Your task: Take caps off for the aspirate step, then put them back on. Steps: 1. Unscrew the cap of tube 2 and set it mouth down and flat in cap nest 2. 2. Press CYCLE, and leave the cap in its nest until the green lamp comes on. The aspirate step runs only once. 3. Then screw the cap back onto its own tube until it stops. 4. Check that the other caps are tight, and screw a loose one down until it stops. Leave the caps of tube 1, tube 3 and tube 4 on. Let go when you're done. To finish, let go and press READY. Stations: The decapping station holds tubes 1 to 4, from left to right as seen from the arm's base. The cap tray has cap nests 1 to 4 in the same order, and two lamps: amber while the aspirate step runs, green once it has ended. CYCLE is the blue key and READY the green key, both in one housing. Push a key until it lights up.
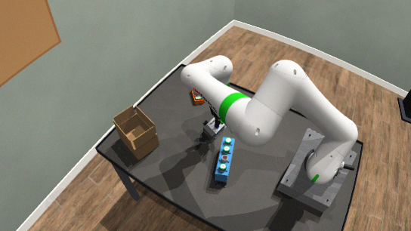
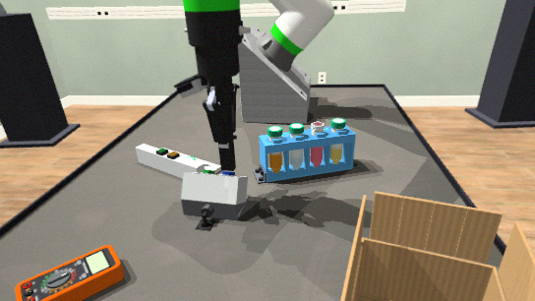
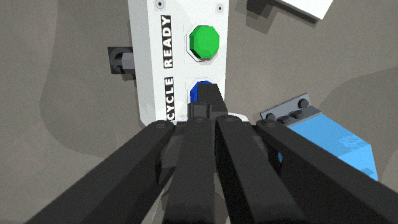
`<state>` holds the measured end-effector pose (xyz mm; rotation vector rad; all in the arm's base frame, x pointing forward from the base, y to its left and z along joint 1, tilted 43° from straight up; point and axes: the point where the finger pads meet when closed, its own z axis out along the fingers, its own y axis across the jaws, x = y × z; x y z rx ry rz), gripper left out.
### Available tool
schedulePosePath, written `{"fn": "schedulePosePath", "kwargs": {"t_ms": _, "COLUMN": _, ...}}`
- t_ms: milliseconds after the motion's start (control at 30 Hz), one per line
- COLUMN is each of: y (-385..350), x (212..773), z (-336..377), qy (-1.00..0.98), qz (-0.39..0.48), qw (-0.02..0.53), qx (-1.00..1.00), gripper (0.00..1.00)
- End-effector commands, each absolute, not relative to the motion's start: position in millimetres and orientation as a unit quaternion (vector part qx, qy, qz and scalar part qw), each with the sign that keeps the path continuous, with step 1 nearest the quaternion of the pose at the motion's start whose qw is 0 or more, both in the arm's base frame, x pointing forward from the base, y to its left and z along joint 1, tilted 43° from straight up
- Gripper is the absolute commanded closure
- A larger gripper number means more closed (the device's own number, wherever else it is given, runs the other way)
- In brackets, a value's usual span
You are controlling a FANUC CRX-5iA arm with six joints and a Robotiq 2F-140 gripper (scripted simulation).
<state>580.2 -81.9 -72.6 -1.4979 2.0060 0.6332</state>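
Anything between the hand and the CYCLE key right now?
Nothing. In the wrist view the shut hand has its tips right over the blue CYCLE key, covering part of it; whether they touch cannot be told.

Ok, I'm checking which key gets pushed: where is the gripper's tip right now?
In the wrist view the shut gripper sits on the blue CYCLE key, just below the green READY key on the white housing.

From the wrist view, the closed gripper [image 3: 209, 102] is covering most of the CYCLE key [image 3: 196, 90], so I am not seeing whether it is lit. The cap tray [image 3: 305, 6] is running off the upper right edge. In the top view, the arm [image 1: 242, 109] is hiding the tray entirely.
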Motion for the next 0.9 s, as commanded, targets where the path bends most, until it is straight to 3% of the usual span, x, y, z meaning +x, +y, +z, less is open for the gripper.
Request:
{"fn": "schedulePosePath", "kwargs": {"t_ms": 0, "y": -82.4, "x": 580.6, "z": -72.6, "qy": 0.747, "qz": 0.235, "qw": 0.276, "qx": -0.558, "gripper": 0.90}}
{"fn": "schedulePosePath", "kwargs": {"t_ms": 867, "y": -81.5, "x": 580.8, "z": -73.6, "qy": 0.747, "qz": 0.235, "qw": 0.276, "qx": -0.558, "gripper": 0.90}}
